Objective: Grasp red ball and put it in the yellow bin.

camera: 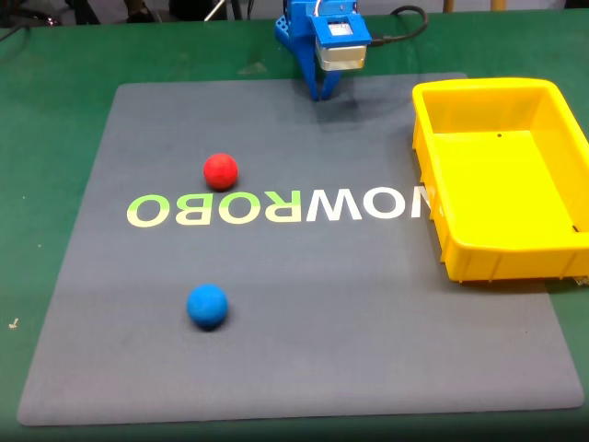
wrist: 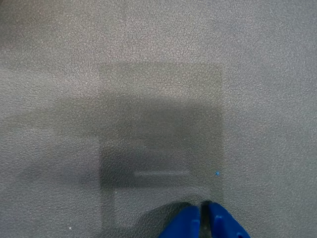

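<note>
Red ball [camera: 220, 171] lay left of centre on the mat [camera: 304, 313], beyond a blue ball [camera: 207, 306]; yellow bin [camera: 502, 180] stood right. Gripper [camera: 319, 92], top centre, was closed, empty. Reaching was unstarted; next came opening well short of the ball.

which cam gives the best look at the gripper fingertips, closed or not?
Wrist view. The gripper enters at the bottom edge, and its two blue fingertips sit nearly together with just a thin dark slit between, right over the grey mat. In the fixed view the gripper is small and far off, pointing down at the mat's far edge; the jaw gap can't be resolved there.
</note>
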Controlling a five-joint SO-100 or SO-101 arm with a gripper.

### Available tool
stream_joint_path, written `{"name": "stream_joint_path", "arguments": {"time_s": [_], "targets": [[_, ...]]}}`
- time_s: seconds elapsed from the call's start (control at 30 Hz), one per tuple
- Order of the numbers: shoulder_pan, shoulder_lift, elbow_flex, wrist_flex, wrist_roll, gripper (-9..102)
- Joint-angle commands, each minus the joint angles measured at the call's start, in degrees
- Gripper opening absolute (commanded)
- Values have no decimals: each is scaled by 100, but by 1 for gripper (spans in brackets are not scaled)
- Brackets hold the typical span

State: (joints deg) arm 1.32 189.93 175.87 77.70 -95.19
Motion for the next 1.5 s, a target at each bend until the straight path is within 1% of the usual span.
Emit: {"name": "stream_joint_path", "arguments": {"time_s": [0.0,0.57,0.63,0.7,0.83,0.87,1.0,1.07,1.2,1.33,1.47], "targets": [[53,62,176,62,62,0],[44,62,176,44,105,0],[53,62,176,-35,123,4],[79,62,176,-237,141,11],[396,53,35,-976,-114,26],[510,53,-26,-1125,-246,29],[1063,-88,-360,-1529,-782,32],[1310,-536,-580,-1960,-879,32],[1696,-2285,-1670,-2566,-782,32],[1916,-4228,-3138,-2733,-475,32],[2074,-5757,-4509,-2839,-264,32]]}}
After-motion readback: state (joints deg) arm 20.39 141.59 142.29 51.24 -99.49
